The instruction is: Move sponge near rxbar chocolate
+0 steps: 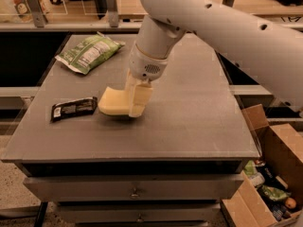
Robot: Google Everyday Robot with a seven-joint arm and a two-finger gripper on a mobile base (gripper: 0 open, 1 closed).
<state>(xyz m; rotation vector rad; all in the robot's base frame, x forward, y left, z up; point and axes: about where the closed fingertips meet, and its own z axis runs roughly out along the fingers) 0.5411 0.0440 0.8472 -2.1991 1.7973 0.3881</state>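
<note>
Reaching down from the upper right, the white arm (227,27) holds its pincer (134,97) low over the middle of the counter (189,126), clamped on the sponge (112,103). The sponge is just beside the chocolate bar (74,109), very near its end. A green snack bag (90,52) lies well apart, at the back left corner.

The sponge (111,103) is matt, soft-looking foam, pinched at its right end by the gripper (134,107), whose pale fingers look like smooth matt plastic, near the bar (74,109) in its glossy dark wrapper. The table (189,126) top is dull, smooth grey; the arm (213,22) is smooth white plastic with a slight sheen. The bag (90,52) is shiny film, the box (279,141) plain cardboard.
</note>
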